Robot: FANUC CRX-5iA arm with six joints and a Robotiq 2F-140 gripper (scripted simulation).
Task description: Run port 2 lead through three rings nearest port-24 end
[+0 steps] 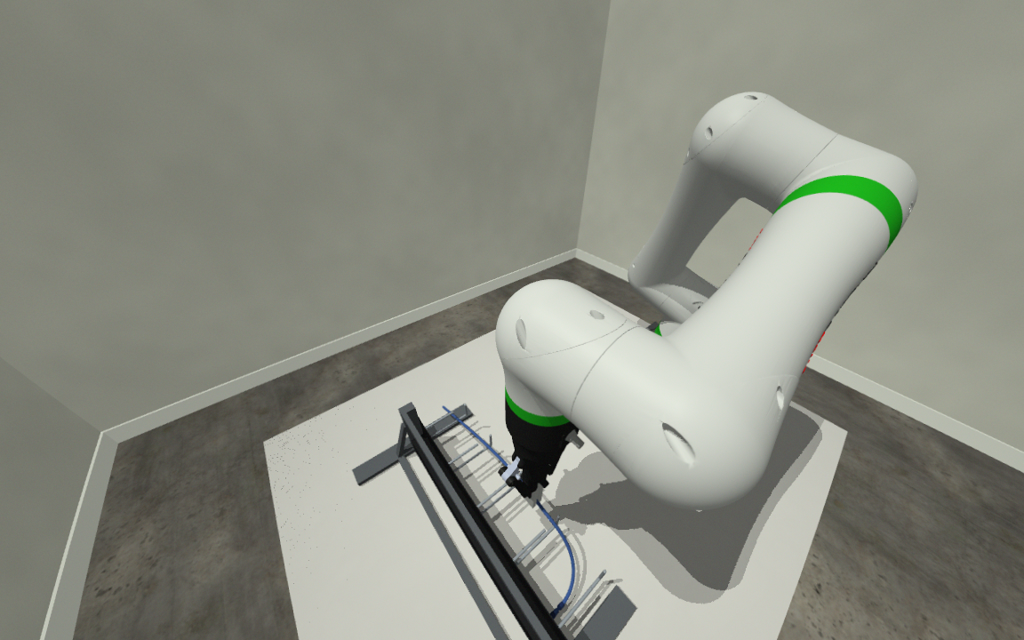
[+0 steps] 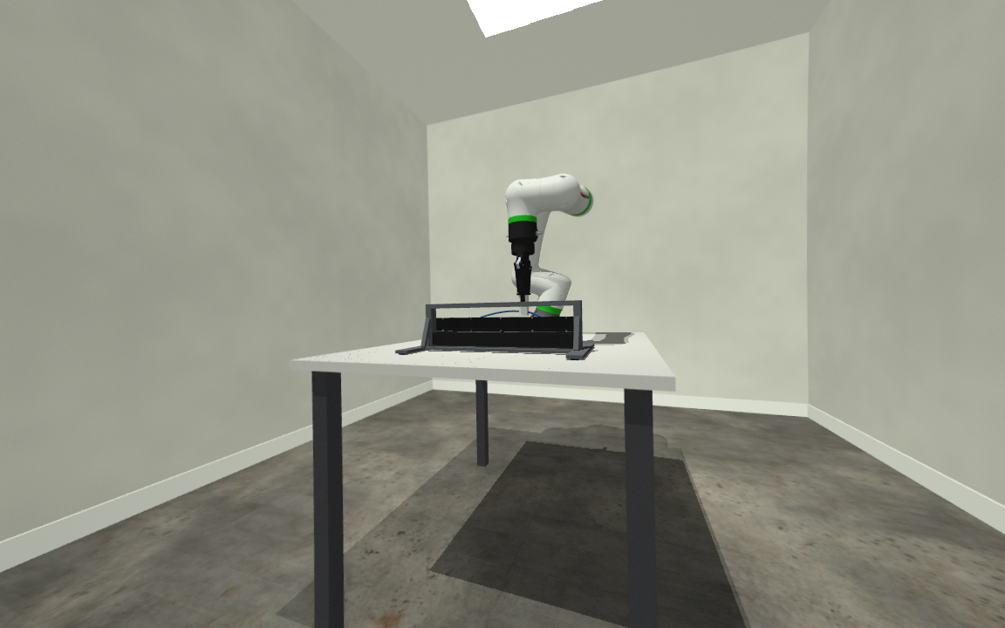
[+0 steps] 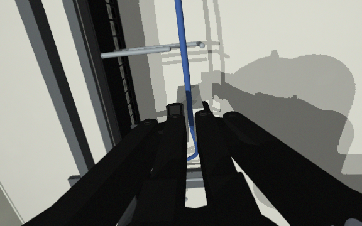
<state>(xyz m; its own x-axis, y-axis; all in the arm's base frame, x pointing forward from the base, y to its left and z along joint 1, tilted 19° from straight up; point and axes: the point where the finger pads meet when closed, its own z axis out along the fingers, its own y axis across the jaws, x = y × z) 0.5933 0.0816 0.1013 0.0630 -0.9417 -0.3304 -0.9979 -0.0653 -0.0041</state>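
The rack stands on the white table, its black patch panel facing the arm. The blue lead leaves the panel at the near end in the top view, arcs up to my gripper, then runs on toward the far end. My gripper hangs over the middle of the ring row, shut on the lead. In the wrist view the lead crosses a grey ring rod. Whether it lies inside any ring I cannot tell.
Several grey open rings stick out of the rack's front toward the arm. The rack's flat feet rest on the table near its ends. The near foot lies close to the table's front edge.
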